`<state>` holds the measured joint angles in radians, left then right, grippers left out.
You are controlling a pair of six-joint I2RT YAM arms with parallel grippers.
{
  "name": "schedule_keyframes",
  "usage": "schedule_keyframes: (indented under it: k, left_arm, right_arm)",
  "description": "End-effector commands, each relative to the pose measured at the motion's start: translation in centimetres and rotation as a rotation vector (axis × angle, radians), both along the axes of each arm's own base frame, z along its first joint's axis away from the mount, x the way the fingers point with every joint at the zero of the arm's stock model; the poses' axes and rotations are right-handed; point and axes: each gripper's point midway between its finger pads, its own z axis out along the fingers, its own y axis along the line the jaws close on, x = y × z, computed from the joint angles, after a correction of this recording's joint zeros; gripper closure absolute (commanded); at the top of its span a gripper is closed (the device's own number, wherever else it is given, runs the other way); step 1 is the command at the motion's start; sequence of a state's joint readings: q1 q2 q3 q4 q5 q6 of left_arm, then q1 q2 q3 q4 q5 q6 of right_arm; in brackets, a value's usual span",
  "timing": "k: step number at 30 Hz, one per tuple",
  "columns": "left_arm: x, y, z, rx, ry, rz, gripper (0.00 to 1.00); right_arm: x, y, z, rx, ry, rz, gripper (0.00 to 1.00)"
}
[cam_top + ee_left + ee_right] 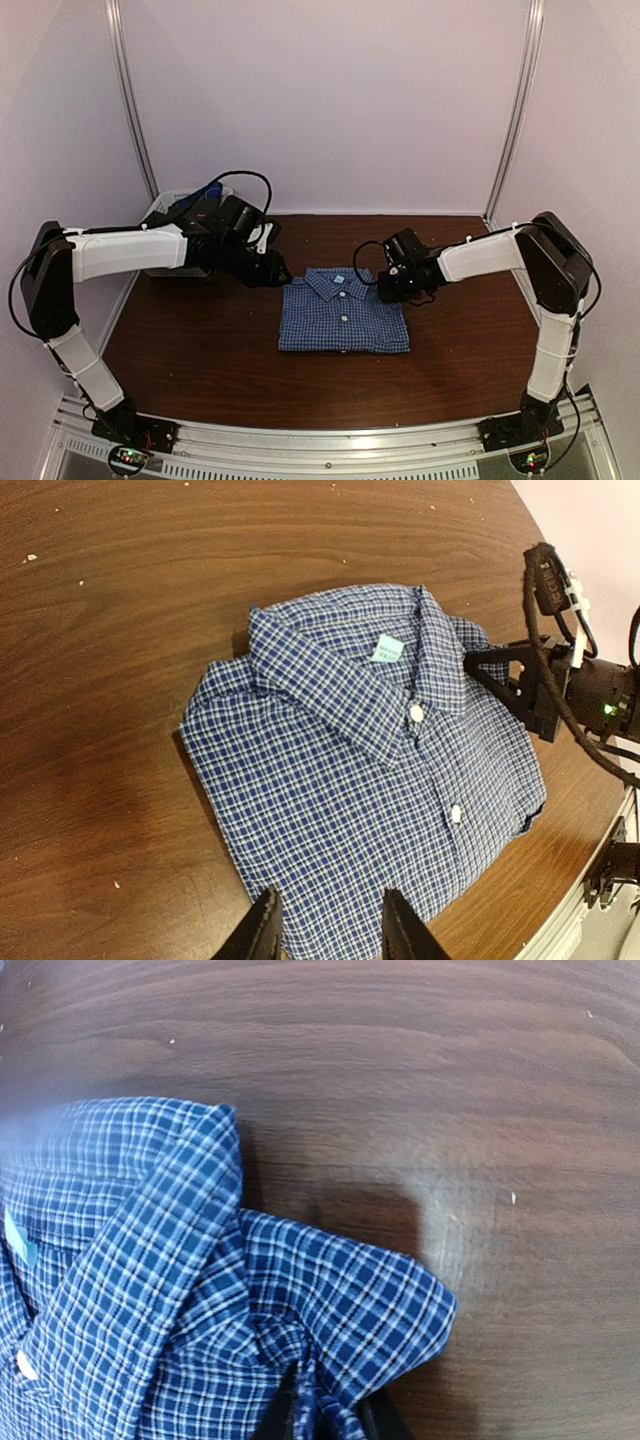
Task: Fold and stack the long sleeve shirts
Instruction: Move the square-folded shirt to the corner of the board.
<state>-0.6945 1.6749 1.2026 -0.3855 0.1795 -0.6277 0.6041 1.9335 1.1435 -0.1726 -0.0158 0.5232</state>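
Right claw (335,1415) is clamped on a fabric fold at the shirt's (343,312) 2 o'clock shoulder. Left claw (330,905) has its fingers apart over the 10 o'clock edge. Shirt is blue check, folded, buttoned, collar far, mid-table (200,340). Left wrist view shows the teal label (387,649) clearly. Only the top view shows the basket (165,207), at the table's 10 o'clock. Bare wood all round the shirt.

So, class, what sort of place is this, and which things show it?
Probably a robot lab cell, not a home: a left arm and right arm bolted to a metal rail, bare white walls closing in a wooden table, and one folded shirt laid out.
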Motion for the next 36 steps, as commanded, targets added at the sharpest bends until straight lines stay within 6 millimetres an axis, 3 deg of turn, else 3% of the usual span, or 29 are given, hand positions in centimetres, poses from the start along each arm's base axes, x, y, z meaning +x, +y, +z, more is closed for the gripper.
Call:
schedule_keyframes:
  k: [1, 4, 10, 18, 26, 36]
  left_arm:
    - [0.1, -0.1, 2.8, -0.068, -0.061, -0.005, 0.64]
    - [-0.5, 0.2, 3.3, -0.078, -0.069, -0.015, 0.64]
    - [-1.6, 0.5, 4.6, -0.106, -0.095, -0.048, 0.64]
    - [-2.3, 0.0, 5.4, -0.134, -0.098, -0.102, 0.64]
    - [-2.8, -0.2, 5.4, -0.14, -0.092, -0.132, 0.64]
    - [-2.3, -0.7, 4.7, -0.133, -0.075, -0.134, 0.64]
  right_arm:
    - [0.4, -1.6, -0.8, -0.141, 0.019, -0.013, 0.91]
    - [1.8, -2.6, 0.2, -0.206, -0.009, -0.024, 1.0]
    - [5.6, -6.4, 3.1, -0.319, -0.069, -0.073, 1.0]
    - [12.3, -12.7, 6.6, -0.505, -0.131, -0.133, 1.0]
    - [17.4, -17.3, 8.1, -0.642, -0.134, -0.115, 1.0]
    - [21.1, -23.2, 9.1, -0.726, -0.146, -0.124, 1.0]
